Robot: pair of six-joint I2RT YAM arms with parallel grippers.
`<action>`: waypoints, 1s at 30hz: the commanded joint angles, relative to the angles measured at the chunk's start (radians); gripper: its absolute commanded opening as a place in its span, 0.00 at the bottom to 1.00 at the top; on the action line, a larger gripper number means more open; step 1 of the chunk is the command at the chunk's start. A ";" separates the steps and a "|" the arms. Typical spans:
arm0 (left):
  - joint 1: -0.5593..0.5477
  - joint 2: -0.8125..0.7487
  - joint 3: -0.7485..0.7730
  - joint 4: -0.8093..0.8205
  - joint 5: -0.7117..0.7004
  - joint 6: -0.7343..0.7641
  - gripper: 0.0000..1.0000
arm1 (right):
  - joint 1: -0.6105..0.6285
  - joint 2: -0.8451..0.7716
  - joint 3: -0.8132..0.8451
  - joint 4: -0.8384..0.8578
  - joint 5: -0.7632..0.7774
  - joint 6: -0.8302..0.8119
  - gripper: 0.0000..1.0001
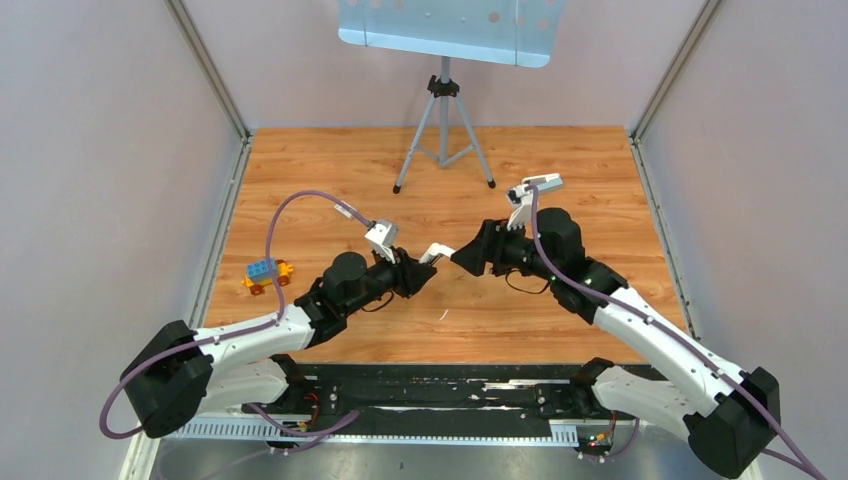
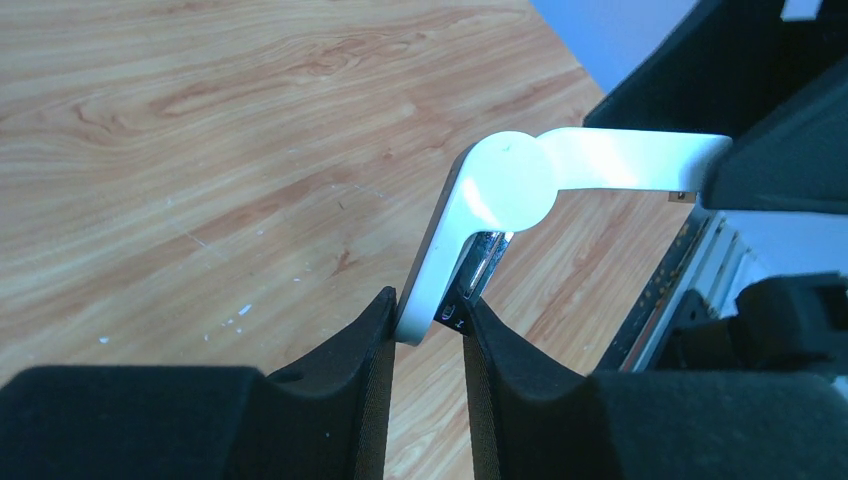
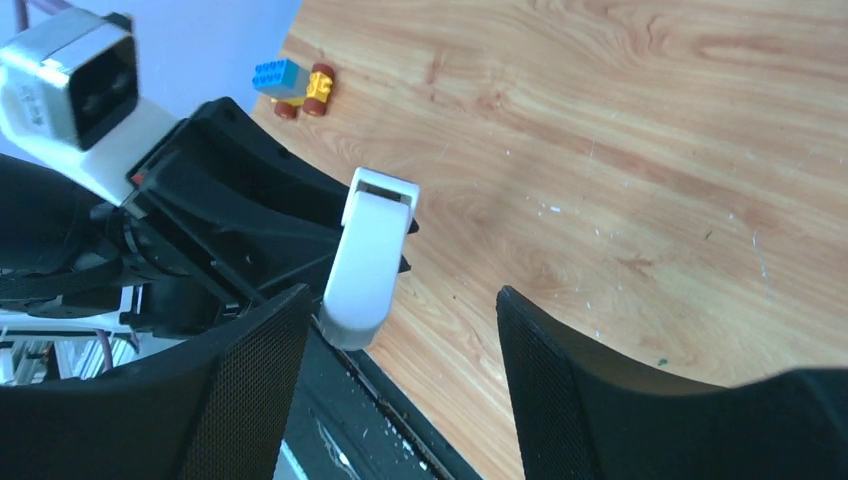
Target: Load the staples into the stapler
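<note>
- Now my left end effector [image 2: 428,325] is clenched on one long half of the stapler [image 2: 505,195], which hangs in the air between my two arms, above the middle of the wooden bench [image 1: 560,180].
- From the left wrist view, the stapler is swung open at its round hinge, bent like an elbow. A metal channel shows inside the half I hold; the other whitish half reaches out toward my right arm.
- My right end effector [image 3: 400,345] is released, its fingers spread wide. The free half of the stapler lies between them, near one finger but apparently touching neither.
- I cannot find the staples in any view.
- To do this step well, I judge my left grip should keep the stapler steady with the channel facing up, so a strip can slide in straight.
- My right arm should back off gently, so it does not knock the free half and swing the hinge shut.
- For room: the two end effectors are very close together, so any move starts by drawing apart.
- A tripod [image 1: 443,130] stands at the far middle of the bench, and a small toy of coloured bricks [image 1: 266,273] sits near the left edge.
- Walls close both sides, but the near and right parts of the bench look open.
</note>
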 commanded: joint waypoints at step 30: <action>-0.003 -0.026 0.039 -0.023 -0.162 -0.356 0.18 | 0.305 0.270 0.124 0.245 0.614 0.090 0.49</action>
